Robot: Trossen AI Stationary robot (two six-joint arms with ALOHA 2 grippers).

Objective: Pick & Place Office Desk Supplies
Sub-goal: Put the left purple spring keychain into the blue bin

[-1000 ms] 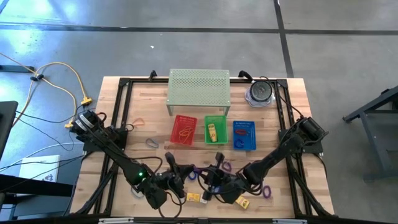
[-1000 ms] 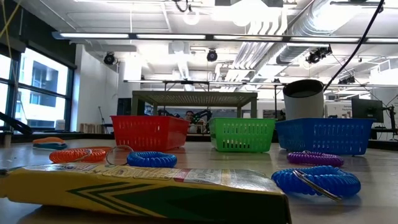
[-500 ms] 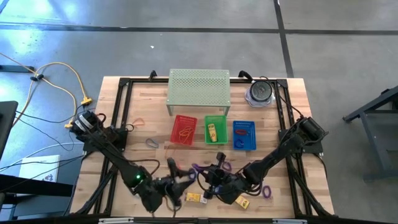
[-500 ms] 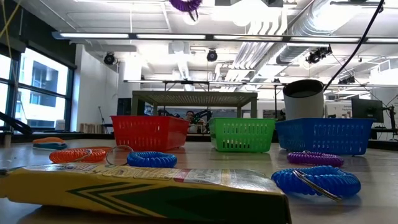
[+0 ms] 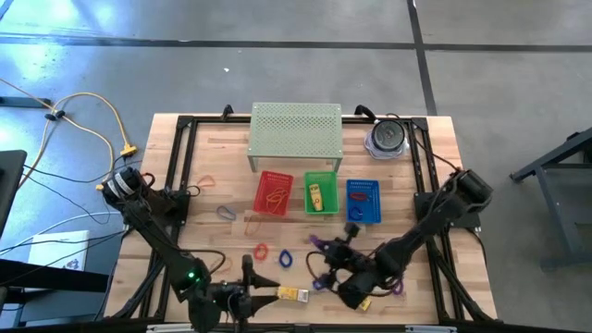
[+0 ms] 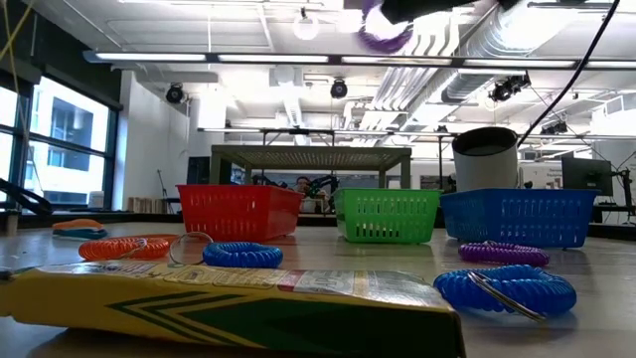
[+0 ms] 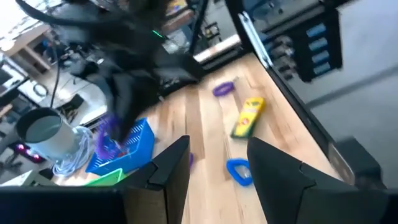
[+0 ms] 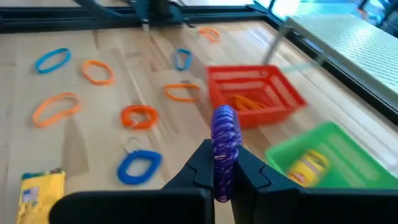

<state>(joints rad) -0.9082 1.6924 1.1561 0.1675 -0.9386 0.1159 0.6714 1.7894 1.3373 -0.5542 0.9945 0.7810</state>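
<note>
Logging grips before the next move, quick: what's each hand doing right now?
Left hand: open, holding nothing.
Right hand: closed on a purple coil band.

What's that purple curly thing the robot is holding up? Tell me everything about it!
It is a purple coiled band, a springy loop that looks like plastic. The right gripper has it pinched between its two dark fingers, so it stands on edge, lifted off the wooden table. It hangs in the air in front of the red basket and green basket. Only the fingers touch it.
</note>
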